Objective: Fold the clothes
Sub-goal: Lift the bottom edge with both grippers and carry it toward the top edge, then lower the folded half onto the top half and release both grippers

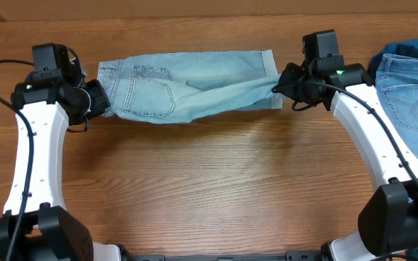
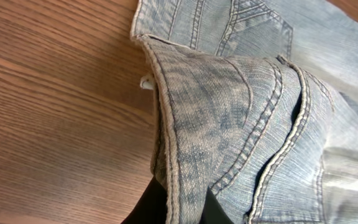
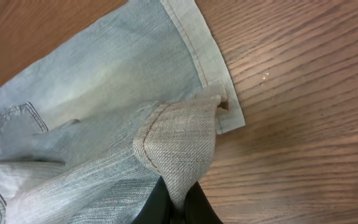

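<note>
The pale washed-blue denim shorts (image 1: pixel 187 90) lie stretched across the far side of the wooden table (image 1: pixel 209 181). The left gripper (image 1: pixel 99 100) pinches the waistband (image 2: pixel 185 124); the right gripper (image 1: pixel 276 87) is clamped on the cuffed hem (image 3: pixel 179 143). To fold well, both should likely travel together, keeping the cloth taut (slack would spoil the crease), clear of the darker blue jeans (image 1: pixel 412 87) at the right edge.

You see | shorts (image 1: pixel 194 87): pale washed blue, whitish fading, tan stitching | cuff (image 3: pixel 179 143) at your right gripper (image 3: pixel 174 202): beige-grey twill underside | table (image 1: pixel 209 188): warm brown wood grain | jeans (image 1: pixel 412 98) just beyond your right gripper: mid-blue, pale stitching | garment (image 1: pixel 412 49) behind them: darker blue | your arms (image 1: pixel 31 159): white, black joints
</note>
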Robot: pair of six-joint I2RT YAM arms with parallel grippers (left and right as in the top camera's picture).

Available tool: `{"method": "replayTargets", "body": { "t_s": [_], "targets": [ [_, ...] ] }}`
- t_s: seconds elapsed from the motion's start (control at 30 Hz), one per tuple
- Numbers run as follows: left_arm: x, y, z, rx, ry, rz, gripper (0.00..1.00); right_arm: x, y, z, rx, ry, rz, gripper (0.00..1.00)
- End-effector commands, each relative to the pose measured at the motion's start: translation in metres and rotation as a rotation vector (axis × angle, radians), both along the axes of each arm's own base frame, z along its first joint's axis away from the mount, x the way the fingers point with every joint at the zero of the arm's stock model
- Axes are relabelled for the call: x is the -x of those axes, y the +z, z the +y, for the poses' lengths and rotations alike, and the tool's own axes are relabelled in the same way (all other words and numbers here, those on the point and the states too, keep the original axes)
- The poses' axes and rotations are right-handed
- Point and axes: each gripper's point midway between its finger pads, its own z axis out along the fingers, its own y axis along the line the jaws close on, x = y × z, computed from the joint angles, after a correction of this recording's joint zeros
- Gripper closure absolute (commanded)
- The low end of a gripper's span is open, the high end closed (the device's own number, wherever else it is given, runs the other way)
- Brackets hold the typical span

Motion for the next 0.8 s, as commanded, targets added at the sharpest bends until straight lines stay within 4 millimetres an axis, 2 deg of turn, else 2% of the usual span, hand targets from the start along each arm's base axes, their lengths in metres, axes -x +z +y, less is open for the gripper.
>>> {"method": "replayTargets", "body": {
  "t_s": [0.0, 0.07, 0.2, 0.33, 0.4, 0.53, 0.67, 0.77],
  "targets": [
    [-0.012, -0.01, 0.008, -0.007, 0.04, 0.015, 0.96, -0.013, 0.018, -0.005, -0.01, -0.037, -0.058, 0.96],
    [-0.013, -0.02, 0.008, 0.007, 0.059, 0.043, 0.96, -0.012, 0.018, -0.003, -0.024, -0.045, -0.051, 0.96],
    [-0.015, -0.017, -0.006, 0.084, 0.033, 0.035, 0.96, 0.003, 0.018, -0.006, -0.023, -0.048, 0.028, 0.96],
    [0.0, -0.011, -0.017, 0.154, 0.049, 0.103, 0.96, 0.007, 0.045, -0.008, -0.015, -0.042, 0.046, 0.96],
    [0.008, -0.008, -0.019, 0.177, 0.096, 0.144, 0.96, 0.008, 0.052, -0.008, -0.016, -0.042, 0.043, 0.96],
    [0.029, -0.001, -0.023, 0.204, 0.147, 0.234, 0.96, 0.017, 0.042, -0.008, -0.011, -0.043, 0.102, 0.96],
    [0.047, 0.009, -0.032, 0.248, 0.149, 0.3, 0.96, 0.035, 0.02, -0.004, -0.026, -0.026, 0.236, 0.96],
    [0.057, 0.014, -0.042, 0.301, 0.14, 0.336, 0.96, 0.047, 0.017, -0.005, -0.021, -0.025, 0.286, 0.96]
  ]
}}
